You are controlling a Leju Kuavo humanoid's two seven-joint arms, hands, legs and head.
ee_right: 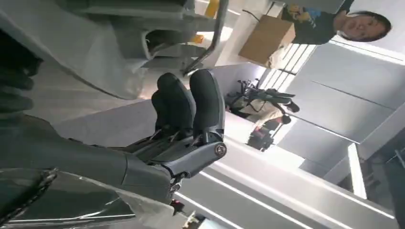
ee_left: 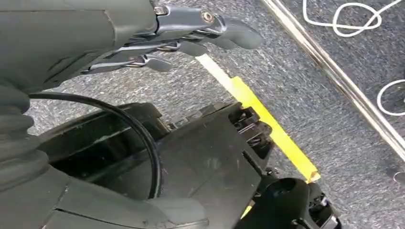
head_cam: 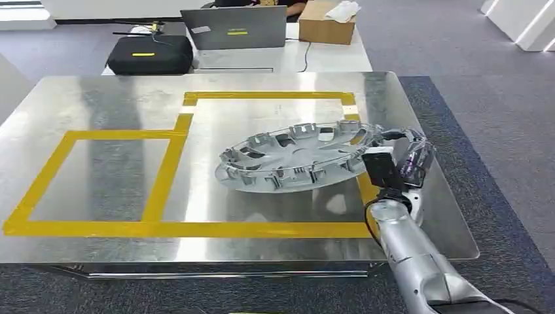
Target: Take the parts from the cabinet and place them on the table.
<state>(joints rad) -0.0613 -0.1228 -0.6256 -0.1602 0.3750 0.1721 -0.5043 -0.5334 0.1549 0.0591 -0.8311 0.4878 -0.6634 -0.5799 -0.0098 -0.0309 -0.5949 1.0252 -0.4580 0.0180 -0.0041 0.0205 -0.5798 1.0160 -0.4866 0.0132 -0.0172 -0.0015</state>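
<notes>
Tilting hubcap (head_cam: 298, 157) gripped by right hand (head_cam: 409, 157)

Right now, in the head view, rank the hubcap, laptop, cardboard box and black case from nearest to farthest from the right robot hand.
1. Hubcap: tilted above the metal table, its right rim at the right robot hand.
2. Cardboard box: on the far white table, right end.
3. Laptop: on that far table, left of the box.
4. Black case: farthest, at the far left.

The right hand (head_cam: 409, 157) grips the hubcap's (head_cam: 294, 157) right rim, and the person's (ee_right: 356, 24) body is cut off.
</notes>
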